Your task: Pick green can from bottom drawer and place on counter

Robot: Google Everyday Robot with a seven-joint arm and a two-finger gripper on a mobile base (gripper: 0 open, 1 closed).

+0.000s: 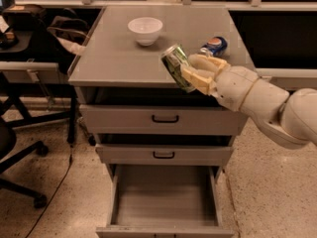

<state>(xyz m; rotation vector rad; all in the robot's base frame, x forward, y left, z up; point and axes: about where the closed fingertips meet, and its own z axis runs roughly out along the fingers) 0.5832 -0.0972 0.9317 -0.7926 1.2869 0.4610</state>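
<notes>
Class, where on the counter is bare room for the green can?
Bare: left front of the counter, before the white bowl, and the strip between bowl and blue-and-red can. Crowded: the right front edge, where the pincer grips the green can.

gripper at 1 o'clock from centre, clasped on the green can, hiding its lower side | label too blurred to read | blue-and-red can half hidden behind gripper, at its 1 o'clock | arm cut off at 3 o'clock | bottom drawer front cut off at 6 o'clock — chair at 9 o'clock
</notes>
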